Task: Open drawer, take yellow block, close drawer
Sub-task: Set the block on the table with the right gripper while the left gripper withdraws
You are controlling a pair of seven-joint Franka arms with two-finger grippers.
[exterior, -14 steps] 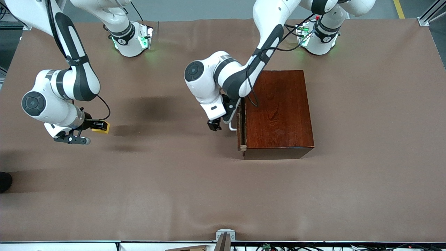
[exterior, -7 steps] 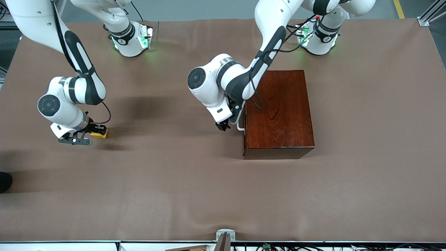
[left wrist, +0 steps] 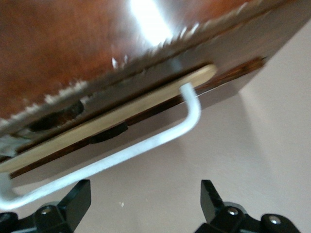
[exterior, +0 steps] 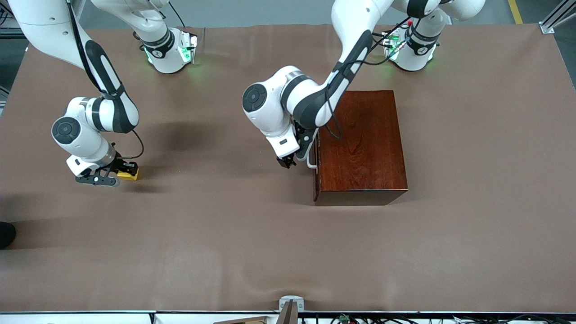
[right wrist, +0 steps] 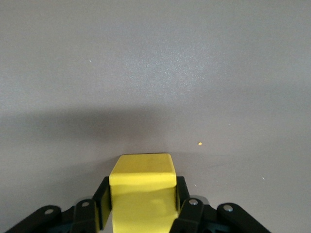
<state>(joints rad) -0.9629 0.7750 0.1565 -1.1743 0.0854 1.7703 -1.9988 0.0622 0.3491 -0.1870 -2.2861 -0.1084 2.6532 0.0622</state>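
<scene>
Now sitting toward the left arm's end of the brown table (exterior: 252, 243): glossy reddish-brown wooden box (exterior: 360, 144), with drawer (left wrist: 112, 121) pushed almost flush, pale tray edge showing as a thin strip. Hovering just beside the white loop handle (exterior: 310, 163), in front of the drawer: left hand (exterior: 286, 162), fingers (left wrist: 73, 204) spread apart, gripping nothing. Staying low at the right arm's end of the table: right hand (exterior: 128, 170), clenched around the yellow block (exterior: 129, 174), block's underside at or just over the table.
</scene>
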